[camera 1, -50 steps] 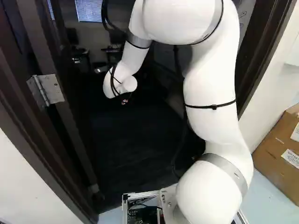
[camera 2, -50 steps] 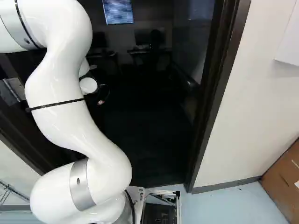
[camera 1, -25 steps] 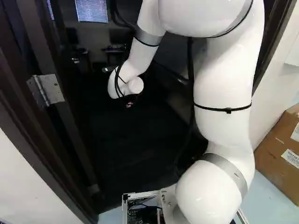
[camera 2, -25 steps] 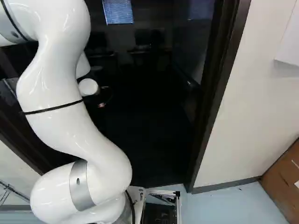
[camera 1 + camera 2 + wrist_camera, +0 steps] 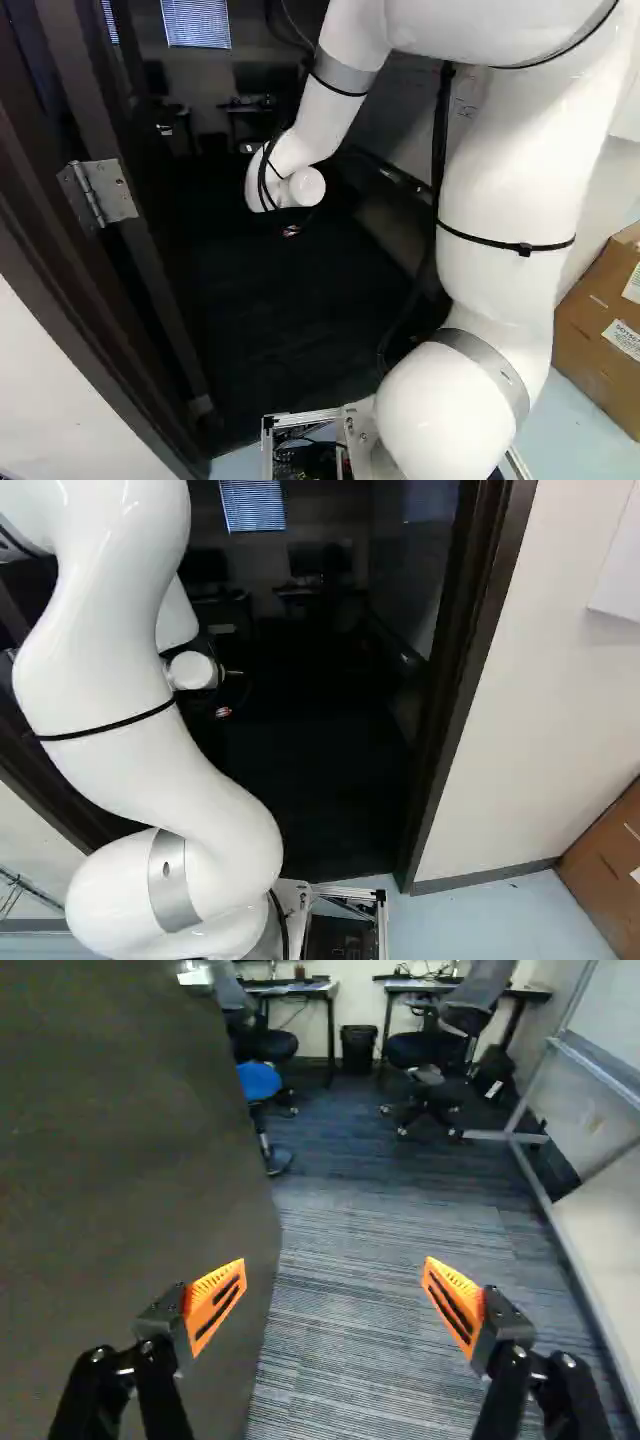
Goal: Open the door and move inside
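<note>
Two fingers [image 5: 214, 1305] stand wide apart in the wrist view, so the gripper [image 5: 335, 1260] is open and holds nothing. The door [image 5: 110, 1160] is a big dark surface ahead of one finger; whether they touch, I cannot tell. Between the fingers and ahead, the carpet [image 5: 350, 1290] shows, with a chair [image 5: 430, 1050] farther in.

In the left base view, the hinge [image 5: 98, 193] is at the left, and the way through the middle looks open. I judge that the opening is mostly done; it remains to drive the base [image 5: 358, 430] inside. Compared with half a second ago, the arm [image 5: 510, 200] leans more to the right, and its wrist [image 5: 307, 187] is also shifted to the right. The base has not moved: the hinge and the box [image 5: 610, 320] keep their places.

In the right base view, the door frame [image 5: 475, 660] runs down right of the middle, same as before, while the upper part of the arm has gone more to the left.
</note>
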{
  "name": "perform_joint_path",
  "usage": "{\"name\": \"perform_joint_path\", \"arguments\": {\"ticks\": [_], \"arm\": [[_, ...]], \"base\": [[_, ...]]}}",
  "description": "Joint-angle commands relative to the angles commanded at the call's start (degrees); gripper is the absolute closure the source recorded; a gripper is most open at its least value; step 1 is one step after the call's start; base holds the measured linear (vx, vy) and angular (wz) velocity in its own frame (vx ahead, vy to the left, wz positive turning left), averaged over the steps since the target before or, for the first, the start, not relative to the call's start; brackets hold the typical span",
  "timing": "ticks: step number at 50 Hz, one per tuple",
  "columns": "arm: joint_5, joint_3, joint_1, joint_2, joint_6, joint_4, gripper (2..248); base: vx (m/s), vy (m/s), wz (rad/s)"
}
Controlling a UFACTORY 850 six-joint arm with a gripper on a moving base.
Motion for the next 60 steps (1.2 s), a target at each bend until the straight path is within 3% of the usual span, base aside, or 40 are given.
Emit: {"name": "perform_joint_path", "arguments": {"ticks": [32,60], "arm": [[0.98,7.75,-4.37,7.09,0.0,3.53,3],[1.23,12.39,-7.98,11.57,0.0,3.79,3]], "base": [[0.0,0.0,0.0],[0.0,0.0,0.0]]}}
